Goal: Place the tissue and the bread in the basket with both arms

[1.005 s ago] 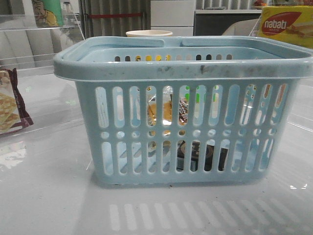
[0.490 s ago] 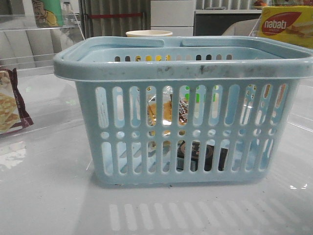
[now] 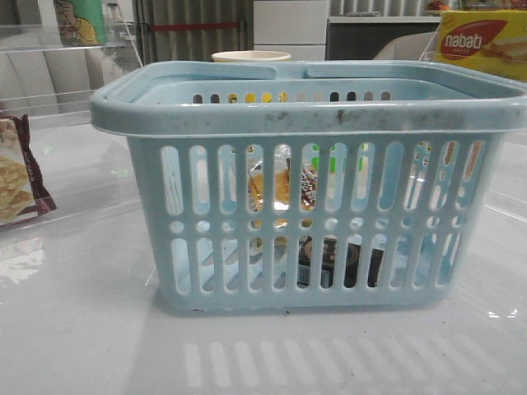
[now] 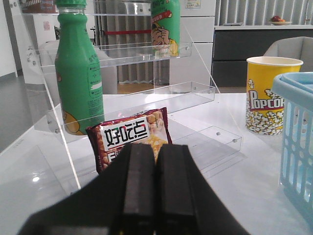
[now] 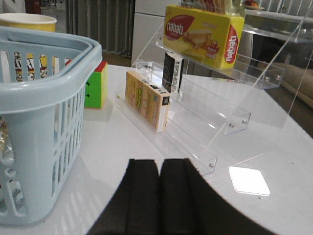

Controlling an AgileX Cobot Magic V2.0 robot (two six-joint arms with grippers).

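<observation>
While both black pincers, left (image 4: 156, 196) and right (image 5: 160, 196), sit closed and empty outside the light blue slotted plastic basket (image 3: 309, 115), the clear-wrapped golden bread (image 3: 276, 188) and small dark tissue pack (image 3: 336, 262) lie inside it on the white bench (image 3: 82, 329).

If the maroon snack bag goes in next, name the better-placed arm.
Left, probably. The snack bag lies straight ahead of the shut left gripper; the right gripper, also shut, sits on the other side of the basket.
</observation>
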